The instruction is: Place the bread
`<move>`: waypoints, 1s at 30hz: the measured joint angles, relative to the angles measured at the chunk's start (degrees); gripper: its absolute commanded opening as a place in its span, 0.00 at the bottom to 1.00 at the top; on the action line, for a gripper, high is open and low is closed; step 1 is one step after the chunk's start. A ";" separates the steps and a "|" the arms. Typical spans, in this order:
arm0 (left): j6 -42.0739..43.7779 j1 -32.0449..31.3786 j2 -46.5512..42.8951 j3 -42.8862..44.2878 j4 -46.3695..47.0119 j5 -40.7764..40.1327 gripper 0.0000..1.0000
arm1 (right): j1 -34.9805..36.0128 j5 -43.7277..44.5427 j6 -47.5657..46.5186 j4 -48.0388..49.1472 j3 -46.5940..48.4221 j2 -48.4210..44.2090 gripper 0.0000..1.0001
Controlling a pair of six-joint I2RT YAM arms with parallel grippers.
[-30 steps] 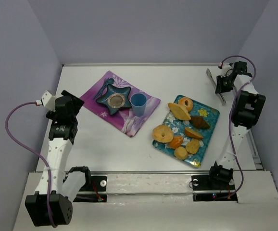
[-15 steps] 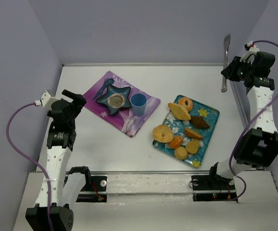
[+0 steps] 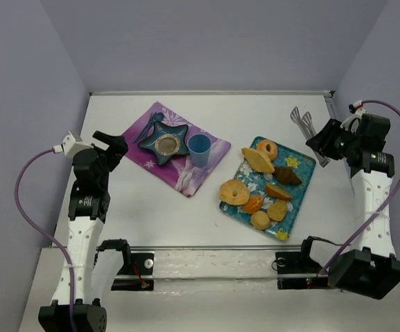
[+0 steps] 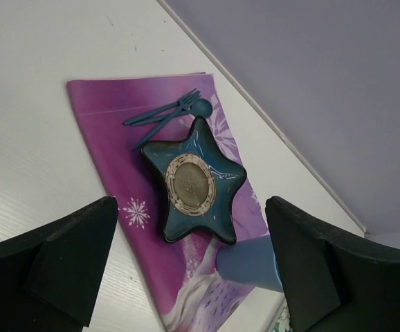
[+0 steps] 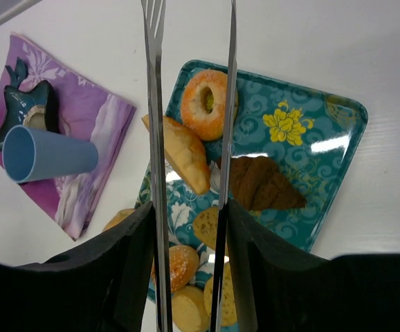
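Observation:
The bread [image 3: 254, 203] is a small orange-brown oval roll near the front of the teal tray [image 3: 305, 164]; in the right wrist view the bread [image 5: 184, 265] shows low between the fingers. My right gripper [image 3: 331, 142] hovers off the tray's right side, shut on metal tongs [image 3: 301, 119]. Seen from the right wrist, the gripper [image 5: 189, 228] holds the tongs [image 5: 153, 104] with their two arms apart and nothing between them. My left gripper [image 3: 110, 144] hangs open left of the purple mat, and the left wrist view shows the gripper [image 4: 193, 270] empty.
The tray also carries a ring doughnut [image 5: 207, 102], a long pale pastry [image 5: 183, 153], a dark croissant [image 5: 259, 181] and several buns. A blue star dish [image 3: 164, 144], a blue cup [image 3: 199, 149] and blue cutlery [image 4: 165, 114] lie on the purple mat [image 3: 207, 169].
The right arm has swung up from low near the back wall toward the tray's right side, and the tongs' arms have sprung apart. The left arm has lifted slightly.

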 measured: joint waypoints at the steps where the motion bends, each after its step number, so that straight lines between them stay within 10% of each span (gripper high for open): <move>1: 0.00 0.00 0.00 -0.17 0.15 0.35 0.99 | 0.04 0.15 0.15 -0.94 0.00 -1.22 0.48; 30: 0.76 0.00 5.09 -2.14 4.22 2.71 0.99 | 14.49 10.93 -1.53 -31.26 3.98 -1.16 0.49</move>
